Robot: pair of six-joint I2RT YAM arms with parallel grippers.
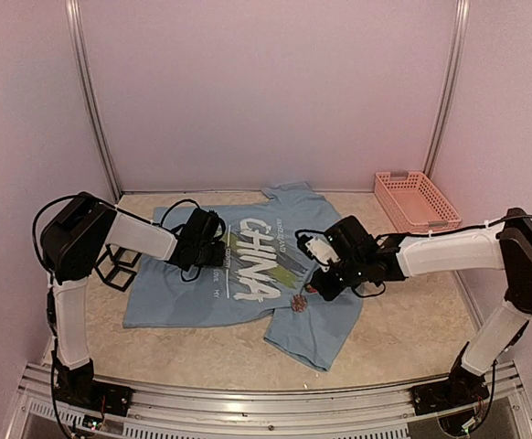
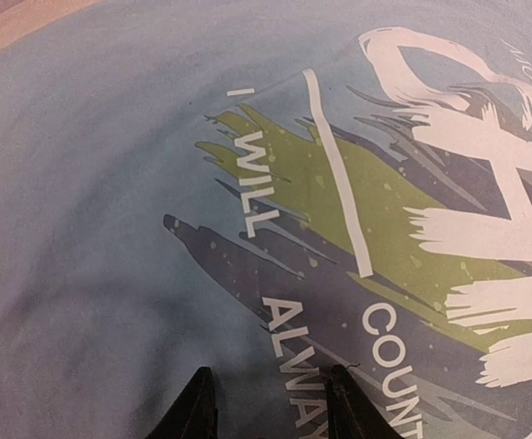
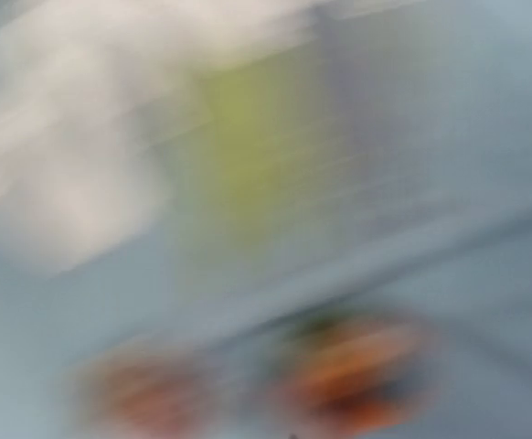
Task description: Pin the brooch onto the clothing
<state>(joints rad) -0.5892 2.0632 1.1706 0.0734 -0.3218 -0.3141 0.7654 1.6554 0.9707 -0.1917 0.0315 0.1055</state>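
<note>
Left arm (image 1: 143, 236): elbow high, forearm reaching right over the T-shirt (image 1: 184, 302), which lies flat mid-counter (image 1: 403, 338). Right arm (image 1: 449, 251): stretched left, wrist low at the print's edge. Left fingers (image 2: 195, 416) parted, nothing between them. Right fingers (image 1: 321, 285): can't tell, view blurred. Brooch (image 1: 298, 302) on the shirt just beside them.

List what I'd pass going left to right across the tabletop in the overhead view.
Black frames → left gripper → CHINA lettering on the T-shirt → brooch → pink basket.
</note>
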